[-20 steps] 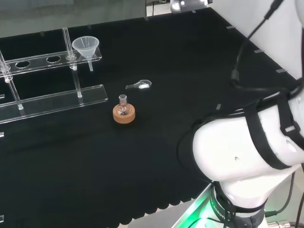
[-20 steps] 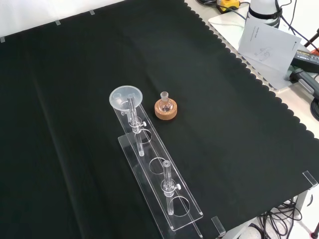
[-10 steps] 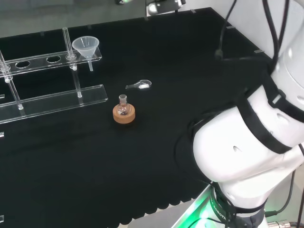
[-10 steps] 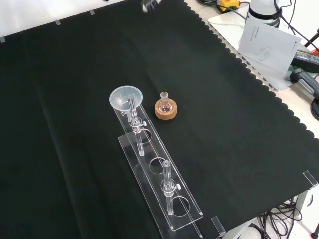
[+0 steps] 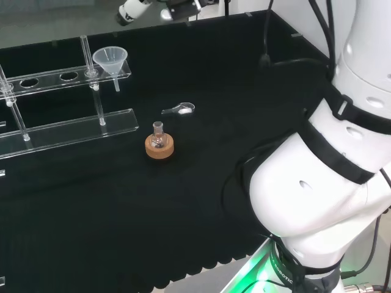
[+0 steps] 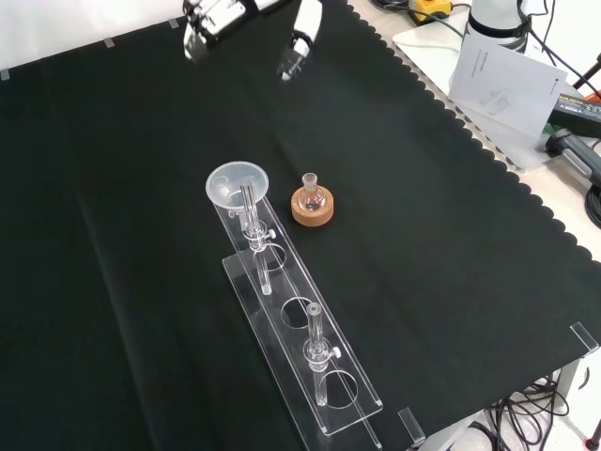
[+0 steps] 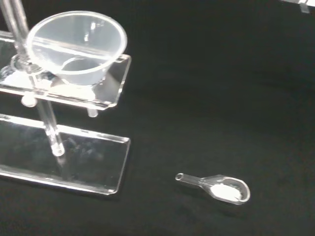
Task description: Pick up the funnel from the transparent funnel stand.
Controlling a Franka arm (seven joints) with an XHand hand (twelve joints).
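Observation:
A clear funnel (image 5: 110, 59) sits in the end hole of the transparent funnel stand (image 5: 61, 78), its stem hanging down through the top plate. In the front view the funnel (image 6: 237, 183) is at the far end of the stand (image 6: 302, 340). The hand (image 6: 218, 11) hangs at the top edge of that view, well beyond the funnel, fingers spread and straight, holding nothing. In the head view the hand (image 5: 132, 10) is above and to the right of the funnel. The wrist view looks down on the funnel (image 7: 78, 46) and the stand's base plate (image 7: 78, 160).
A small round flask on a cork ring (image 5: 159, 144) stands in front of the stand's end, also in the front view as the flask (image 6: 311, 202). A small glass spoon (image 5: 181, 110) with white powder lies on the cloth; the wrist view shows the spoon (image 7: 221, 187) too. Papers and cables (image 6: 507, 80) lie off the cloth.
The hand has come into the head and front views at their top edges, moving toward the funnel end of the stand. The arm's links have swung. The ware has not moved.

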